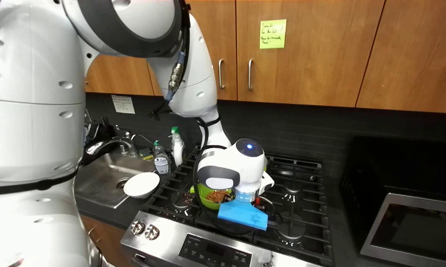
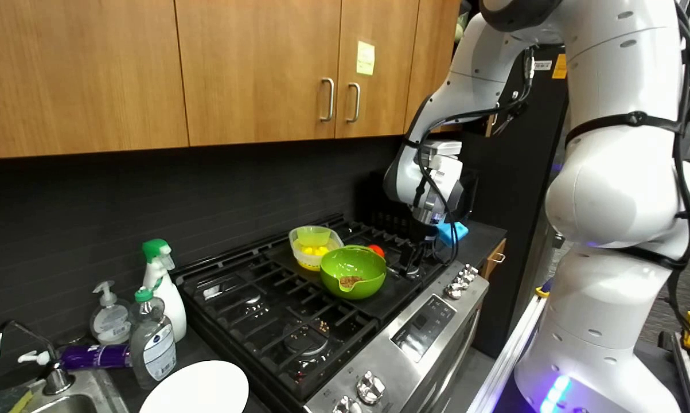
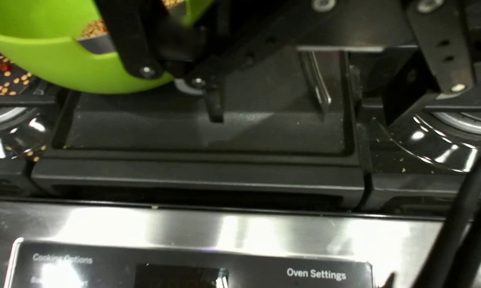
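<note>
My gripper (image 3: 302, 116) is black, with its two fingers wide apart in the wrist view and nothing visibly held between them. It also shows low over the stove in an exterior view (image 2: 413, 255). It is nearest to a green bowl (image 3: 68, 66) with a notched rim and brown grains inside. The bowl shows in both exterior views (image 1: 207, 196) (image 2: 345, 267). One finger overlaps the bowl's side in the wrist view; I cannot tell if they touch. A thin shiny strip (image 3: 318, 80) lies between the fingers, its nature unclear. A blue piece (image 1: 243, 214) on the wrist hides much of the gripper.
A clear tub (image 2: 304, 258) with yellow things stands behind the bowl, a red round object (image 2: 377, 250) beside it. Grains lie scattered on the stove (image 2: 307, 338). A white plate (image 1: 142, 184), bottles (image 2: 155, 344) and a sink (image 1: 96, 181) are at one side, a microwave (image 1: 378, 211) at the other.
</note>
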`<act>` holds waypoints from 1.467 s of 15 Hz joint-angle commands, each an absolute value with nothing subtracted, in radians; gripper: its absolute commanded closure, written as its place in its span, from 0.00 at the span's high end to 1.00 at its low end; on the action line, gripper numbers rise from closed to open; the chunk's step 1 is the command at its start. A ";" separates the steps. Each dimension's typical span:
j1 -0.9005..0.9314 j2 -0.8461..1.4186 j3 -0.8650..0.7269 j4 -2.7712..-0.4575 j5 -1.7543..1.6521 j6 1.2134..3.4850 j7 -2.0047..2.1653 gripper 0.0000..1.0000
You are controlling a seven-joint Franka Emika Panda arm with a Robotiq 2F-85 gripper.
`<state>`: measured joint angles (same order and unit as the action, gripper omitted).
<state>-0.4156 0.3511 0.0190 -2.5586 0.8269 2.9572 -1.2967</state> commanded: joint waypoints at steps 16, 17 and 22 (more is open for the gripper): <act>-0.654 0.470 0.239 -2.466 0.977 2.992 -1.697 1.00; -0.657 0.474 0.244 -2.467 0.972 2.990 -1.701 1.00; -0.668 0.499 0.264 -2.463 0.967 2.992 -1.718 1.00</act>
